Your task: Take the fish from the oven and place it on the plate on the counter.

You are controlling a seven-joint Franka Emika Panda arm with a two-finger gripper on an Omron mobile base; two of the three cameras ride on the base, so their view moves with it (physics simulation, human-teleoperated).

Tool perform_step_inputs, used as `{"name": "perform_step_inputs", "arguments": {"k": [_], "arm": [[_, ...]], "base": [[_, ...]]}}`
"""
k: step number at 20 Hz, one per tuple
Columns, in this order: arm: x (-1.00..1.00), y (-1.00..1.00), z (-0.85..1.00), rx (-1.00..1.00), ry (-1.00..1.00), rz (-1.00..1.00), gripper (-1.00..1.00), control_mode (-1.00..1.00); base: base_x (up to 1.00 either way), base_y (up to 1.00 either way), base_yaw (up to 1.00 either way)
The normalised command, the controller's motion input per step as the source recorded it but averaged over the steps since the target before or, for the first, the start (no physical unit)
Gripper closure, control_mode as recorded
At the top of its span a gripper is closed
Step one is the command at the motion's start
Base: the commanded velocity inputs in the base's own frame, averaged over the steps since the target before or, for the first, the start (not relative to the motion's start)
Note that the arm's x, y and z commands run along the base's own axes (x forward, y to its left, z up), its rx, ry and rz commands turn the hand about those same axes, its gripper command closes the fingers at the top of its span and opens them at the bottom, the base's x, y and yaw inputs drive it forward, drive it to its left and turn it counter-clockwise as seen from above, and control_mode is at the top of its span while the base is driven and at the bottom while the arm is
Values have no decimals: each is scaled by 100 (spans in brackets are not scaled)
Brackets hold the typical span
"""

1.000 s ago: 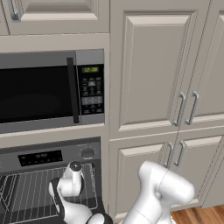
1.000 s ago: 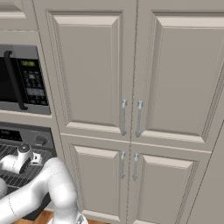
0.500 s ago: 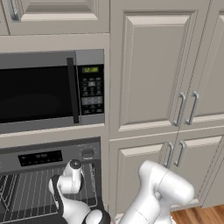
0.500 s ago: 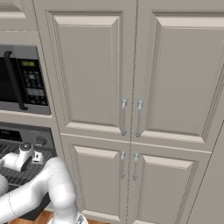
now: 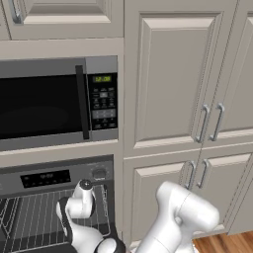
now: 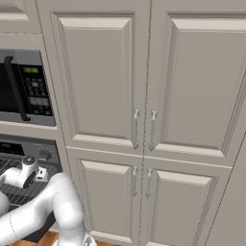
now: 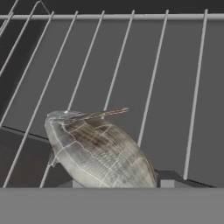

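Note:
The fish (image 7: 98, 151), silvery-grey with brown streaks, lies tilted right in front of the hand camera, over the wire rack (image 7: 144, 65) inside the oven (image 5: 47, 179). My gripper (image 7: 120, 181) is shut on the fish, with a dark fingertip (image 7: 169, 178) showing at the fish's right end. In the base views my white hand (image 5: 79, 205) (image 6: 21, 175) reaches into the open oven cavity, below the display strip and the knob (image 5: 99, 174). The plate and the counter are out of view.
A black-windowed microwave (image 5: 49, 104) with a keypad sits directly above the oven. Tall grey cabinet doors (image 5: 197, 99) (image 6: 144, 96) with metal handles stand to the right. Wooden floor (image 5: 222, 242) shows at the lower right.

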Motion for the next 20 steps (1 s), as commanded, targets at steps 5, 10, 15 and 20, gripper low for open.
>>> {"name": "perform_step_inputs", "arguments": {"k": [5,10,15,20], "arm": [[-59,6,-44,0,5,0,100,-100],[-56,10,-18,0,1,2,100,-100],[-73,4,-3,1,0,3,100,-100],[-38,0,4,7,-5,0,100,-100]], "base": [[0,0,0],[0,0,0],[0,0,0],[0,0,0]]}}
